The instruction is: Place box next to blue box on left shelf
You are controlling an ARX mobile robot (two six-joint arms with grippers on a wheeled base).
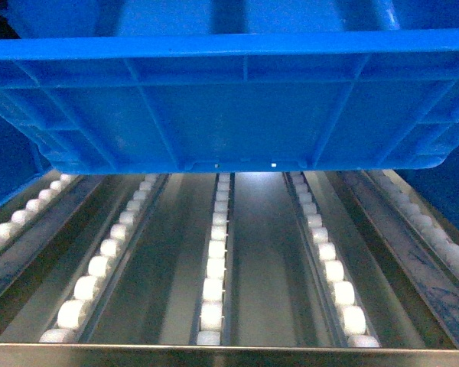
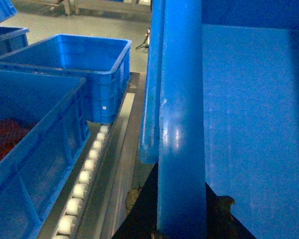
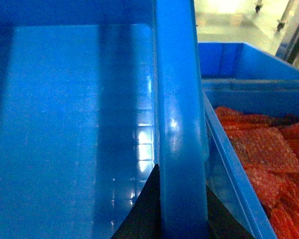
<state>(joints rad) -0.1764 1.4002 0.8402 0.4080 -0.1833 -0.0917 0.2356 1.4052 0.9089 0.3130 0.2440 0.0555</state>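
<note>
The box (image 1: 245,107), a bright blue ribbed crate, hangs across the top of the head view, its bottom edge above the left shelf (image 1: 264,260) with its white roller tracks. My left gripper (image 2: 182,219) is shut on the box's thick left rim (image 2: 182,124), one dark finger on each side. My right gripper (image 3: 182,209) is shut on the right rim (image 3: 177,99) in the same way. To the left, a blue box (image 2: 35,149) with red contents stands on the rollers. A strip of rollers (image 2: 87,169) lies between it and the held box.
An empty blue crate (image 2: 89,69) stands behind the left neighbour. On the right, close beside the held box, stands another blue crate (image 3: 224,164) filled with red-orange material (image 3: 269,154). The shelf's steel front bar (image 1: 229,355) crosses the bottom of the head view.
</note>
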